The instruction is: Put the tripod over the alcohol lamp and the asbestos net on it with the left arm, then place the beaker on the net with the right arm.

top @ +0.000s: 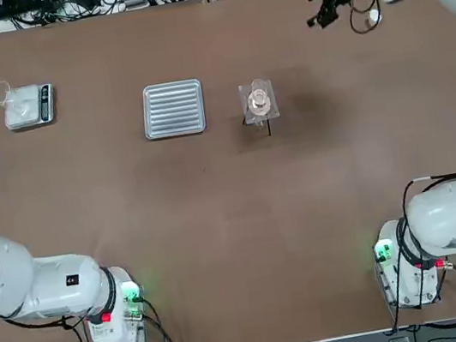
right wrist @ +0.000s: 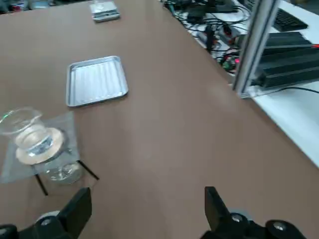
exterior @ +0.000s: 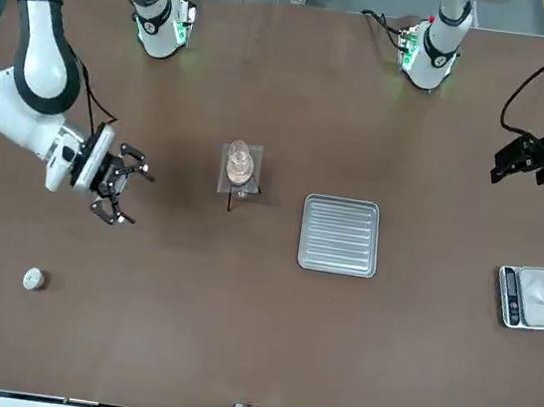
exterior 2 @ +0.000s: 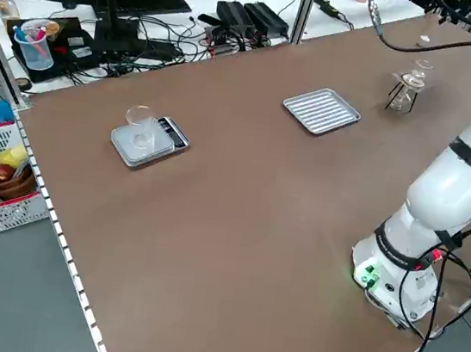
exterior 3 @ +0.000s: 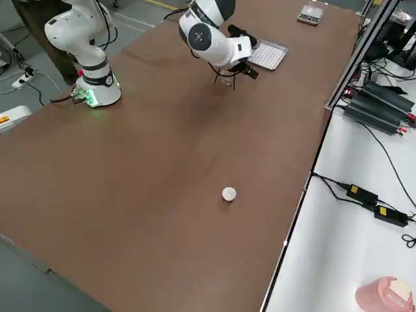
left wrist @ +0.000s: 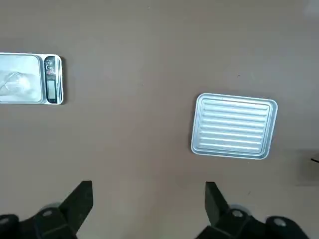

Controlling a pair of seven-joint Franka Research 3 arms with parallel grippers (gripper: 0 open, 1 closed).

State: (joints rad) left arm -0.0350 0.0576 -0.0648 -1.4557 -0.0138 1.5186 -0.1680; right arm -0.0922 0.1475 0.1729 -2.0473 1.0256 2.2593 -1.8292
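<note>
Beaker (right wrist: pixel 31 135) stands on the asbestos net (right wrist: pixel 65 130) atop the tripod (right wrist: pixel 41 184), alcohol lamp (right wrist: pixel 60 173) beneath, mid-surface right of the ribbed tray (top: pixel 173 108). Left gripper (left wrist: pixel 148 199) and right gripper (exterior: pixel 119 183) hang apart, fingers wide, empty. Not every step looks finished; the small white round item still lies on the table.

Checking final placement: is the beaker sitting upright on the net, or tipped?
Upright. In the right wrist view the beaker stands rim-up on the asbestos net, centred on its disc, atop the tripod.

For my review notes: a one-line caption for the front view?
Beaker on asbestos net atop tripod; open right tool beside it.
</note>
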